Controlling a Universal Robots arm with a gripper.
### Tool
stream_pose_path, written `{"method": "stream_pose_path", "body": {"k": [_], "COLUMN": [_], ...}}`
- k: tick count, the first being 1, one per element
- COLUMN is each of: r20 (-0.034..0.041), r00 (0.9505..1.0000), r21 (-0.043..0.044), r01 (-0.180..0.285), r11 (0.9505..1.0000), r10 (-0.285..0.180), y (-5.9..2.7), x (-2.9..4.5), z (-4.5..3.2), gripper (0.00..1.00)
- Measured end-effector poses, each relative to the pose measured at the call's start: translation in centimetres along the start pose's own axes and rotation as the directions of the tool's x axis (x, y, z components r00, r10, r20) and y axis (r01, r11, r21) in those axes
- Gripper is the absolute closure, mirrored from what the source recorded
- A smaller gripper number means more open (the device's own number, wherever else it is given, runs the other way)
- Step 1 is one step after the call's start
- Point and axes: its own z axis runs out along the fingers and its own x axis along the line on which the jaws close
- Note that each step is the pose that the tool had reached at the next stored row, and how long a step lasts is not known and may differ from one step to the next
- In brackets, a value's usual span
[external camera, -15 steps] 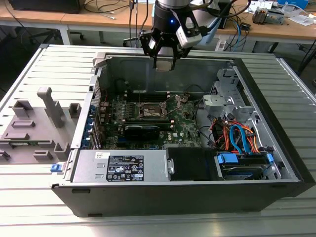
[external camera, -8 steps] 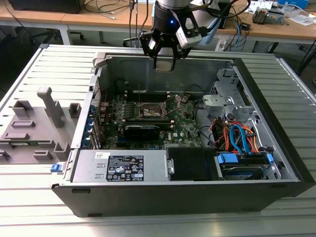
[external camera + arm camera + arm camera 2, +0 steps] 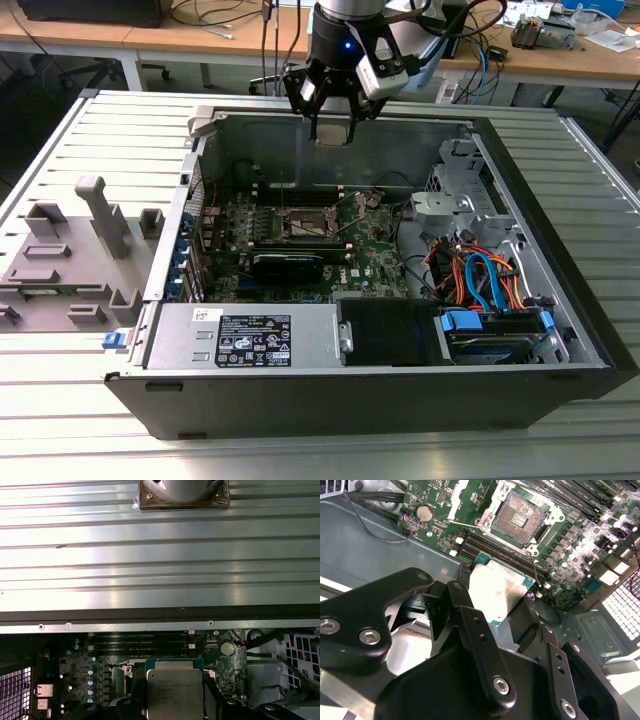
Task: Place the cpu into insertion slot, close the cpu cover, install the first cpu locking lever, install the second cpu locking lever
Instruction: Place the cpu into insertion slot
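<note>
My gripper (image 3: pixel 333 128) hangs over the far wall of the open computer case (image 3: pixel 560 300), shut on the cpu. The cpu (image 3: pixel 496 587) is a flat square chip with a silvery top and a green edge, pinched between the black fingers (image 3: pixel 470 625). In the first wrist view the cpu (image 3: pixel 174 692) faces the camera between the fingers (image 3: pixel 216 702). The insertion slot (image 3: pixel 520 516) lies uncovered on the green board, dark-centred inside a silver rim, some way beyond the chip. The slot (image 3: pixel 303 222) sits mid-board in the exterior view. A silvery strip, seemingly the cpu cover (image 3: pixel 461 501), stands tipped up beside the slot.
A black graphics card (image 3: pixel 288 262) lies near the slot, with the power supply (image 3: pixel 250 340) in front. Orange and blue cables (image 3: pixel 480 275) and a drive cage (image 3: pixel 455 200) fill the exterior view's right. A grey fixture (image 3: pixel 70 250) sits on the ribbed table at the left.
</note>
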Motion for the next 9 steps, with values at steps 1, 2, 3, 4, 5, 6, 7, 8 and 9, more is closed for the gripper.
{"method": "stream_pose_path", "body": {"k": [1,2,3,4,5,6,7,8,9], "r20": [0.0,0.0,0.0,0.0,-0.0001,0.0,-0.0001,0.0,0.0], "r00": [1.0,1.0,1.0,1.0,1.0,1.0,1.0,1.0,1.0], "r21": [0.0,-0.0001,-0.0001,0.0,0.0,0.0,0.0,0.0,0.0], "r01": [0.0,0.0,0.0,0.0,0.0,0.0,0.0,0.0,0.0], "r11": [1.0,1.0,1.0,1.0,1.0,1.0,1.0,1.0,1.0], "r10": [0.0,0.0,0.0,0.0,0.0,0.0,0.0,0.0,0.0], "y": [0.0,0.0,0.0,-0.01,-0.01,-0.01,-0.01,-0.01,-0.02], "x": [0.0,0.0,0.0,0.0,0.0,0.0,0.0,0.0,0.0], "z": [0.03,0.05,0.06,0.08,0.11,0.14,0.16,0.17,0.19], "gripper": [0.45,0.45,0.45,0.45,0.45,0.45,0.45,0.45,0.45]}}
